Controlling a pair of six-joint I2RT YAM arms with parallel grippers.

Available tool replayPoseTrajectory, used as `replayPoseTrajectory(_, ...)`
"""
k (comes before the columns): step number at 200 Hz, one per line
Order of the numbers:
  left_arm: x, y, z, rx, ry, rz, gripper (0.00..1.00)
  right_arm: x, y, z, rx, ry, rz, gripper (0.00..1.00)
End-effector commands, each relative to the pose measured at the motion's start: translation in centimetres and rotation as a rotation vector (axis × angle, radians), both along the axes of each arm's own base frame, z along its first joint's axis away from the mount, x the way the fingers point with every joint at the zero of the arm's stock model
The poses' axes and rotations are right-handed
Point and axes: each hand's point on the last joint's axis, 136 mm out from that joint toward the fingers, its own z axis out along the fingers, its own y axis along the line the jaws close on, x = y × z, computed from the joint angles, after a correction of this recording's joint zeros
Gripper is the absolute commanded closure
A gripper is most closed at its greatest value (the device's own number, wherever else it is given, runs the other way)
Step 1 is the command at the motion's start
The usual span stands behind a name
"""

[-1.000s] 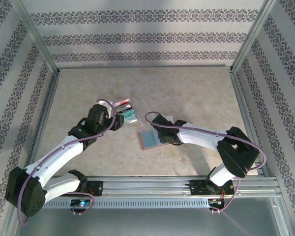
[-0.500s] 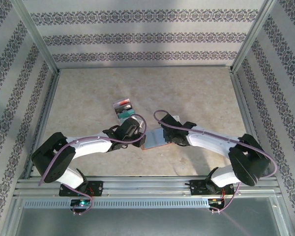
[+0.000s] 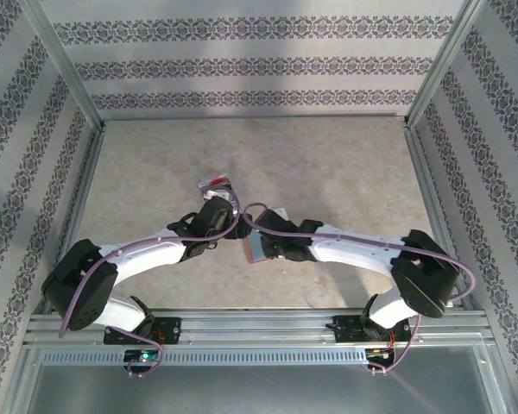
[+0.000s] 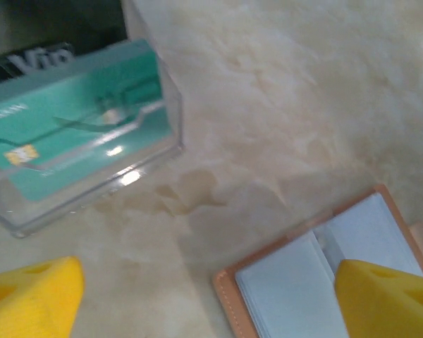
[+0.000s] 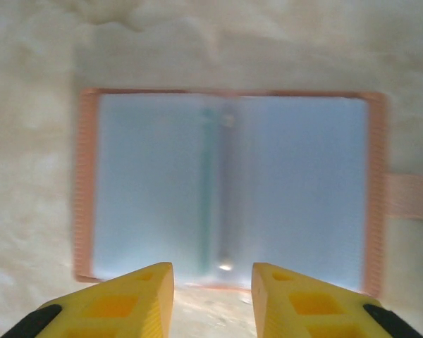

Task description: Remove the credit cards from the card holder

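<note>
Top external: 2 arms meet mid-table (image 3: 328, 164). The left gripper (image 3: 228, 217) sits just near of the credit cards (image 3: 214, 183). The right gripper (image 3: 266, 247) is over the card holder (image 3: 255, 250), which is mostly hidden by the arm.

Left wrist: the 2 yellow fingertips (image 4: 29, 297) are spread wide with nothing held and table and part of the card holder between them. A teal card (image 4: 77, 130) lies in a clear case (image 4: 137, 172) at upper left. The open holder's corner shows grey-blue lining at lower right.

Right wrist: the holder lies open and flat, spine running away from the camera, strap tab (image 5: 411, 197) at right. The 2 fingers (image 5: 113, 303) stand partly apart at its near edge, gripping nothing.
</note>
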Motion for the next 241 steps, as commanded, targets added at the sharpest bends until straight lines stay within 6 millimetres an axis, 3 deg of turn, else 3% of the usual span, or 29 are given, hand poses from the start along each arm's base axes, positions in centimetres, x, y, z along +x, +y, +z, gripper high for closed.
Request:
replayPoseTrajectory(1, -0.1, 3.2, -0.5, 0.032, 0.022, 0.102, 0.00, 0.3, 2.5, -0.2, 0.007, 0.007, 0.030, 0.60)
replayPoseTrajectory(39, -0.4, 4.7, -0.8, 0.059, 0.025, 0.137, 0.01, 0.6, 4.2, -2.1, -0.023, 0.046, 0.066, 0.53)
replayPoseTrajectory(68, -0.6, 4.9, -1.2, 0.059, 0.031, 0.139, 0.01, 0.6, 4.0, -3.4, -0.062, 0.068, 0.072, 0.42)
replayPoseTrajectory(95, -0.6, 4.7, -1.4, 0.053, 0.036, 0.132, 0.01, 0.2, 3.4, -5.0, -0.095, 0.103, 0.062, 0.42)
replayPoseTrajectory(116, -0.6, 4.5, -1.5, 0.049, 0.038, 0.124, 0.01, 0.0, 2.7, -6.0, -0.111, 0.122, 0.040, 0.53)
replayPoseTrajectory(139, -0.6, 4.5, -1.3, 0.051, 0.035, 0.118, 0.01, -0.1, 2.8, -6.4, -0.076, 0.137, 0.035, 0.57)
replayPoseTrajectory(241, -0.9, 4.6, -1.0, 0.064, 0.038, 0.101, 0.01, 0.7, 3.1, -4.5, 0.073, 0.132, 0.019, 0.76)
